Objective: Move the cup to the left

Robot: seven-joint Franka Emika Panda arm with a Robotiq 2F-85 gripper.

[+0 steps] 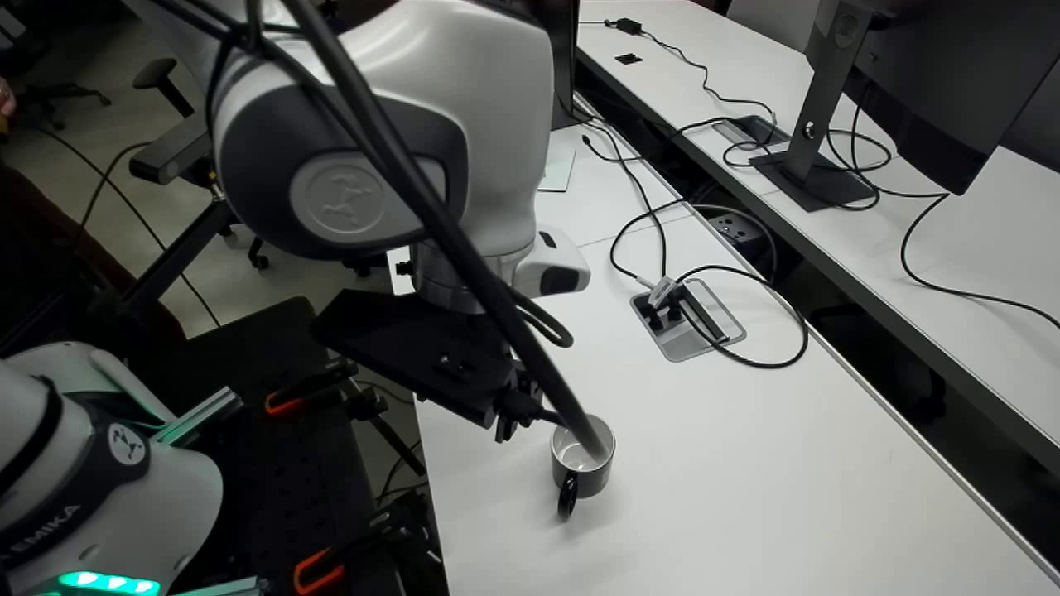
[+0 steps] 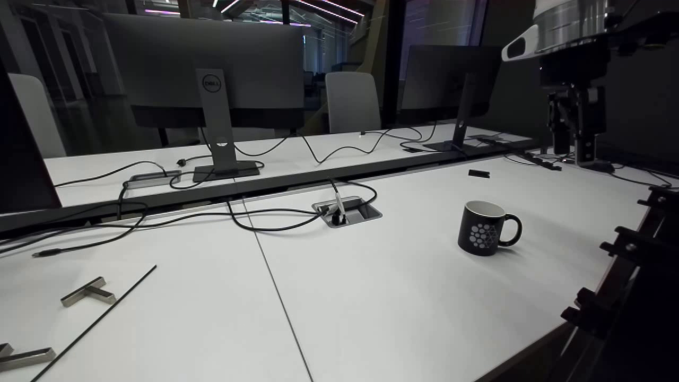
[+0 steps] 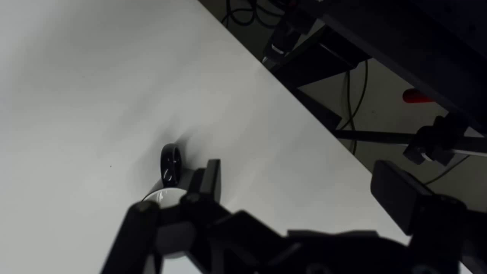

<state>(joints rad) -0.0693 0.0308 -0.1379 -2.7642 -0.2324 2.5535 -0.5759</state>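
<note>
The cup (image 2: 480, 233) is a small black mug with a light inside and a dot pattern. It stands upright on the white table, with its handle to the right in this exterior view. It also shows in an exterior view (image 1: 590, 482), where a thick arm cable crosses in front of it. My gripper (image 2: 574, 154) hangs above the table, apart from the cup. In the wrist view my gripper (image 3: 298, 179) is open, with nothing between its fingers. The cup (image 3: 167, 196) lies outside the left finger there; its handle shows and the finger hides much of the rest.
A cable box (image 2: 353, 209) with loose black cables is set in the table (image 2: 403, 297). A small black object (image 2: 479, 173) lies behind the cup. Metal pieces (image 2: 87, 292) lie at the far left. Monitors (image 2: 217, 74) stand behind. The table's edge (image 3: 285, 87) runs near the gripper.
</note>
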